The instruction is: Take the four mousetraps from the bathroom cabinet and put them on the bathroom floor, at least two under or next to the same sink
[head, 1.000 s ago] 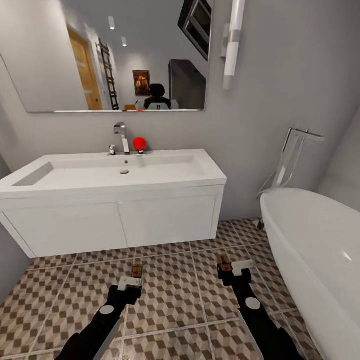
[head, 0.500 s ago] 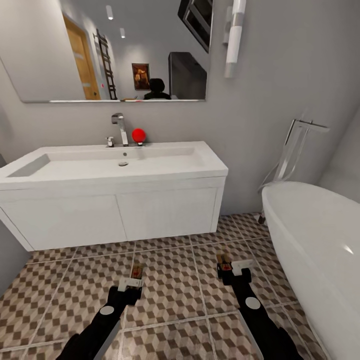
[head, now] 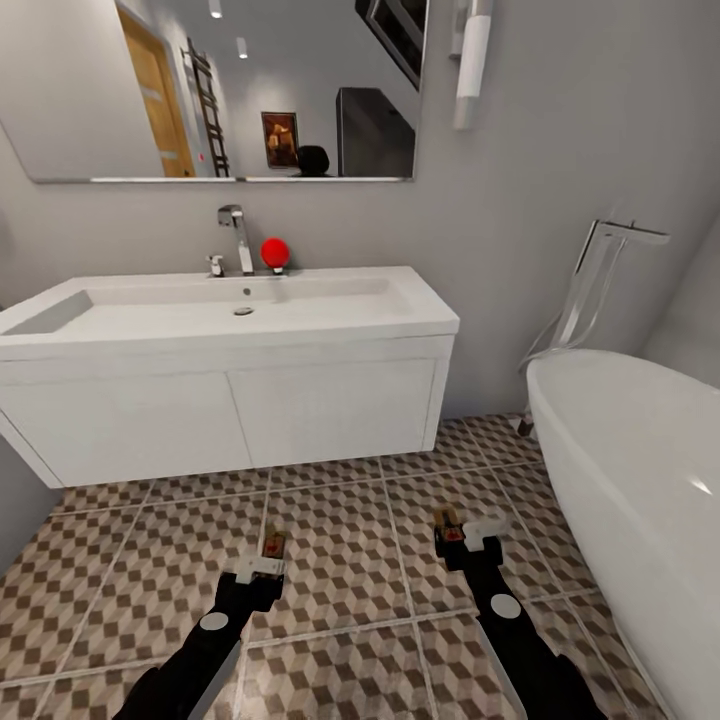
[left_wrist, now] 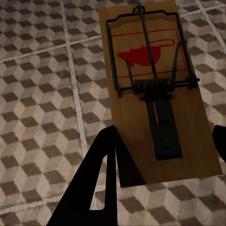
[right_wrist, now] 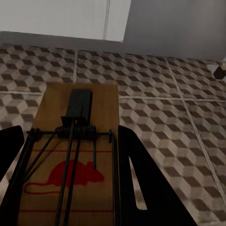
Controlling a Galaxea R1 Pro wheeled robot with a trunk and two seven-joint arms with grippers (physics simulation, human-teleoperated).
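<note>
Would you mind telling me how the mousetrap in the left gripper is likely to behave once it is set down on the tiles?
The mousetrap is a flat wooden board, so it should stay stiff and lie flat without rolling or tipping. It looks thin, so probably light and easy to slide on the smooth tiled floor. Its wire bar and spring sit proud of the board and may snag or snap if bumped.

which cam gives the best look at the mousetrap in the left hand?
Left wrist view: the mousetrap lies large between the left hand fingers, wire bar, spring and red mouse print clear. The head view shows it as a tiny sliver beyond that hand. The right wrist view shows the other trap.
</note>
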